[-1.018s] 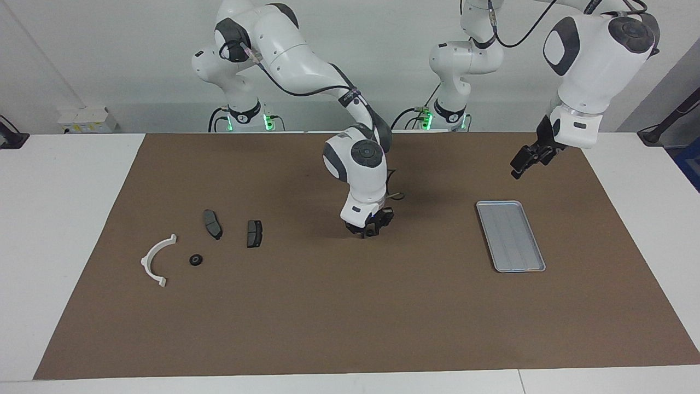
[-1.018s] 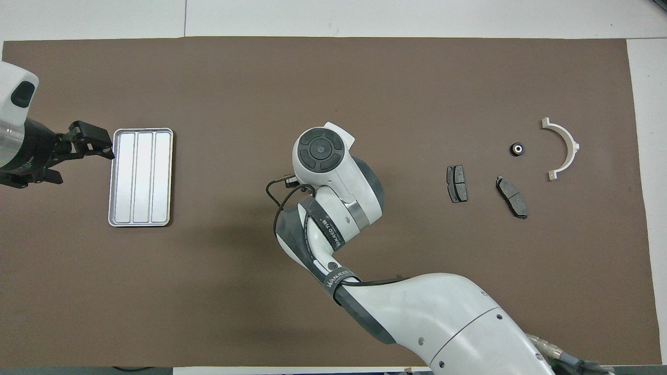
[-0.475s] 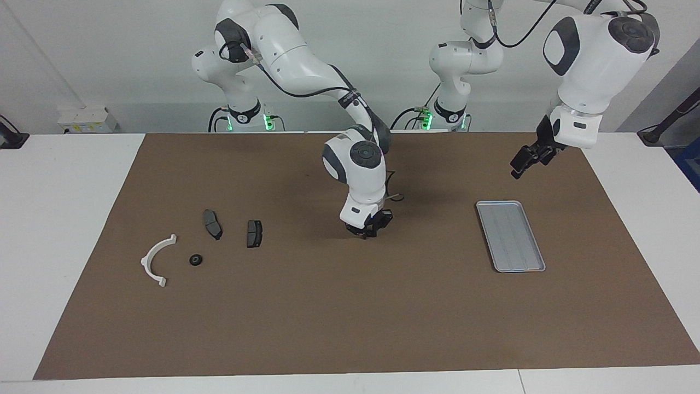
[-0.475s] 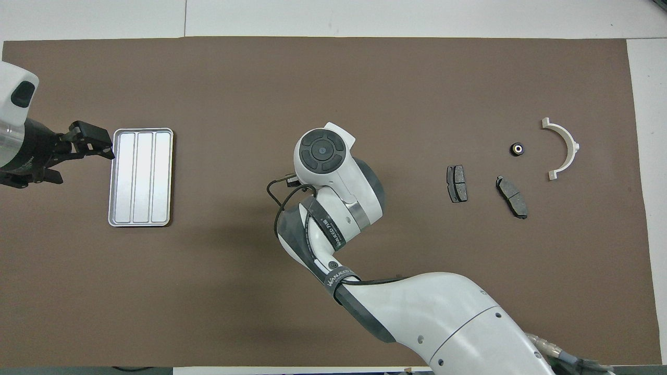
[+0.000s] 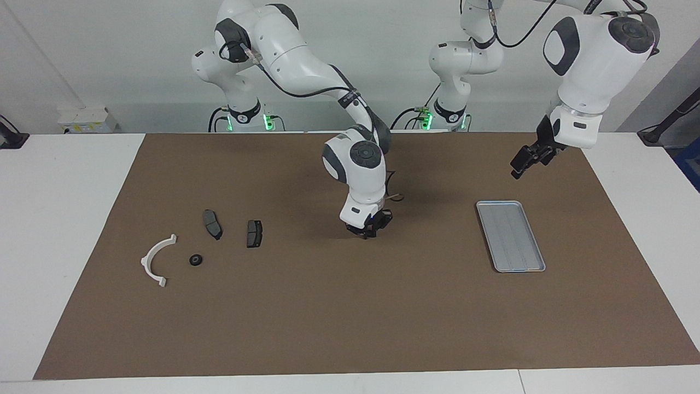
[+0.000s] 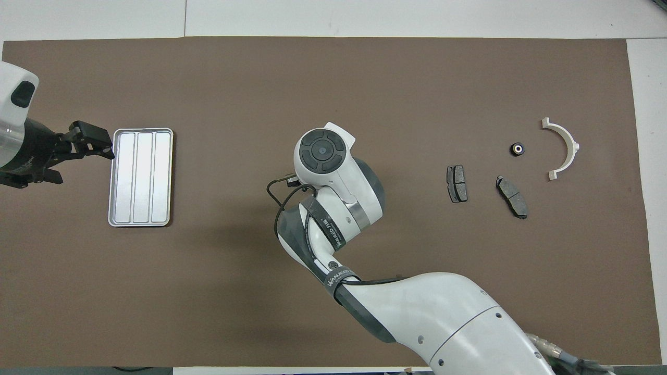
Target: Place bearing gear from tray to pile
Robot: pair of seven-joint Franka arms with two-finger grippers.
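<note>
Facing view, robots' end first: the left gripper [image 5: 519, 164] hangs in the air over the brown mat [image 5: 350, 317], just off the end of the flat silver-grey grooved metal tray [image 5: 511, 236] that lies nearest the robots. Its jaws are spread wide and carry nothing, and the arm waits. The tray is bare, at the left arm's end of the table.

The right gripper [image 5: 371, 232] sits low over open mat, between the tray and the pile. Its fingertips are partly closed and appear to grip something, though the wrist hides them from overhead.

Toward the right arm's end lies the pile. Two dark grey brake-pad-shaped pieces [image 5: 212, 224] sit nearest the robots. Farther out is the small black ring-shaped bearing gear [image 5: 195, 259], lying flat with its pale bore up, and beside it the white semicircular plastic arc bracket [image 5: 145, 261]. The gear touches neither neighbour. By the look of it, the placing is still to come.

As a judgement, the gear is rigid, dense for its size, smooth-sided and not fragile. It is likely to roll if tipped on edge. The surest hold would be across its outer rim from straight above, fingers either side of the bore.
</note>
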